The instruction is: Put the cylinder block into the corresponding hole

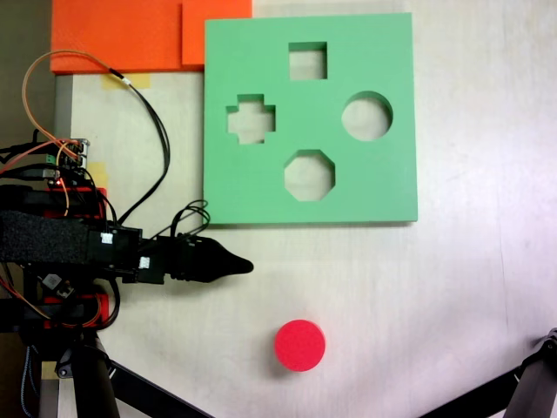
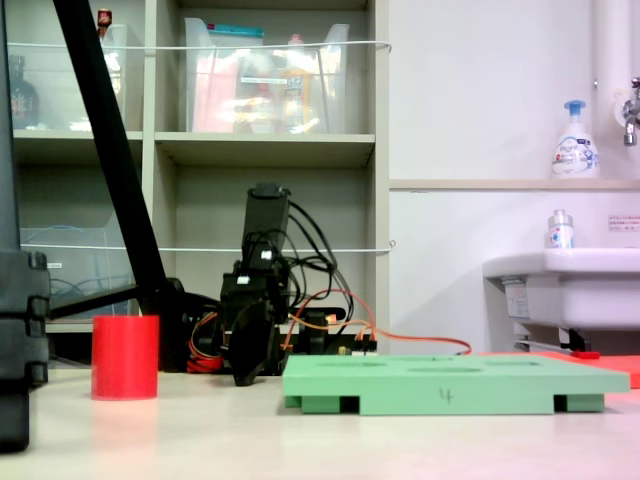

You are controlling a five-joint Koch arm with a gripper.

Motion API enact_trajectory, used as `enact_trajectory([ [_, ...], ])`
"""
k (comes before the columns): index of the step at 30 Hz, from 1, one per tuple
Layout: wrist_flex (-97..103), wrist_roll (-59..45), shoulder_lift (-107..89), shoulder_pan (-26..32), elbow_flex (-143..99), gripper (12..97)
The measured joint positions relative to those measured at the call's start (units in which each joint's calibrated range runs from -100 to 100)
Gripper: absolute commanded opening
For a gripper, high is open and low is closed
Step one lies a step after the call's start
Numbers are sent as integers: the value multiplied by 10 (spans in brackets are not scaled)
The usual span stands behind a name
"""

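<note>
jaws look like a single dark point in the top-down fixed view, gripper (image 1: pixel 244 265) part open with nothing between them; in the low side fixed view the gripper (image 2: pixel 247 375) hangs tip-down close to the table, one black mass, no gap readable.

cylinder block (image 1: pixel 300 345): bright red, flat round top seen from above as a clean disc. from the side the cylinder block (image 2: pixel 125 357) is a short upright drum, standing flat on the pale table (image 1: pixel 452 296).

relative to the jaws: in the top-down view the block sits below and a little right of the gripper tip, near but apart, bare table between them. in the side view it stands left of the gripper, clearly separate.

green foam board (image 1: pixel 261 187) lies flat above the gripper tip in the top-down view, its lower edge near the tip. cutouts: square at top, cross at left, octagon at bottom, and the round hole (image 1: pixel 366 116) at right, open. block and round hole are well apart, on opposite sides of the gripper's line. orange foam sheet (image 1: pixel 122 35) at the top left corner.
</note>
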Motion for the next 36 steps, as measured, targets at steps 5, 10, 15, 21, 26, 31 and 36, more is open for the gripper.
enact_trajectory([
  [5, 0, 0, 0, 0, 0, 494],
  [10, 0, 0, 0, 0, 0, 494],
  [15, 1, 0, 0, 0, 0, 494],
  [21, 0, 0, 0, 0, 0, 493],
  [26, 1, 18, 0, -8, 0, 466],
  [31, 1, 40, 0, -11, 0, 494],
  [36, 1, 41, 0, -12, 0, 499],
])
